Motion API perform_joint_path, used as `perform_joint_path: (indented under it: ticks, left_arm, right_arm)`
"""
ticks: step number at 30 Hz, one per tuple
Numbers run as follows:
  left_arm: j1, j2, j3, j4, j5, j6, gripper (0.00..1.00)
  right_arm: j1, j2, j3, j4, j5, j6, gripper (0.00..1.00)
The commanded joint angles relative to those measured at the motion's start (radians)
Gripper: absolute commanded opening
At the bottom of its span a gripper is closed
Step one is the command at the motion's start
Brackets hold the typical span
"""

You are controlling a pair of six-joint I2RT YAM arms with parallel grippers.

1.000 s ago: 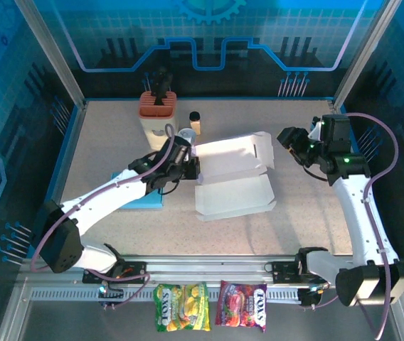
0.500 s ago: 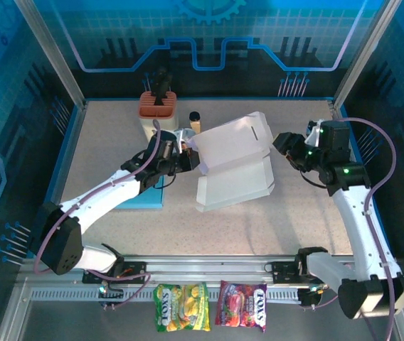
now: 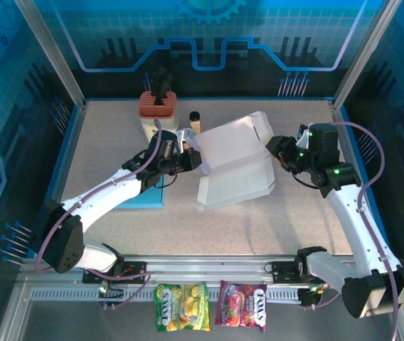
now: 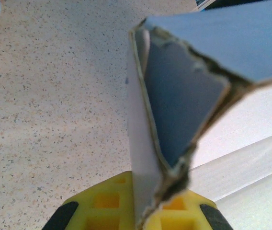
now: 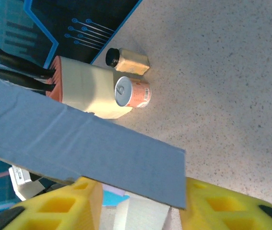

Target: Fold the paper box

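Mid-table, one paper box [image 3: 234, 167], lid half raised: light, thin card, stiff only along creases, easily crumpled, best taken by flap edges. Pinched tight at its left wall by the left gripper [image 4: 148, 211]; straddled at the lid's edge by the right gripper [image 5: 136, 201], jaws parted. Behind, one knife block [image 3: 158, 117], one can [image 5: 132, 92], one jar [image 5: 126, 58].

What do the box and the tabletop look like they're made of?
The box looks like thin paperboard, matte white outside; its edge in the left wrist view is ragged and fibrous. The tabletop looks like smooth speckled beige stone or laminate; which one is unclear.
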Motion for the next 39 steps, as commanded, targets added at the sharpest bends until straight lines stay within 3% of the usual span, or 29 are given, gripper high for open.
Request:
perform_joint_path:
  ticks: [1, 12, 17, 20, 24, 31, 35, 39]
  left_arm:
    - [0.004, 0.014, 0.029, 0.032, 0.033, -0.006, 0.0]
    - [0.002, 0.022, 0.026, 0.045, 0.036, -0.019, 0.0]
    - [0.002, 0.024, 0.024, 0.05, 0.034, -0.033, 0.0]
    - [0.006, 0.028, 0.038, 0.035, 0.039, -0.043, 0.0]
    - [0.023, 0.032, 0.055, 0.039, 0.064, -0.055, 0.0]
    - [0.037, 0.048, 0.075, 0.046, 0.098, -0.038, 0.0]
    - [0.037, 0.054, 0.079, 0.044, 0.095, -0.036, 0.0]
    - [0.038, 0.057, 0.085, 0.036, 0.094, -0.029, 0.0]
  right_arm:
    - [0.019, 0.017, 0.006, 0.061, 0.011, 0.033, 0.39]
    - [0.045, 0.051, 0.034, 0.094, 0.001, 0.038, 0.34]
    - [0.045, 0.045, 0.04, 0.088, -0.019, 0.025, 0.4]
    - [0.036, 0.032, 0.106, -0.01, -0.026, -0.064, 0.45]
    - [-0.03, -0.009, 0.19, -0.096, -0.075, -0.151, 0.48]
    - [-0.129, 0.011, 0.291, -0.052, -0.168, -0.149, 0.5]
    - [-0.112, 0.07, 0.358, -0.022, -0.169, -0.101, 0.48]
    - [-0.013, 0.191, 0.54, -0.165, -0.061, -0.15, 0.48]
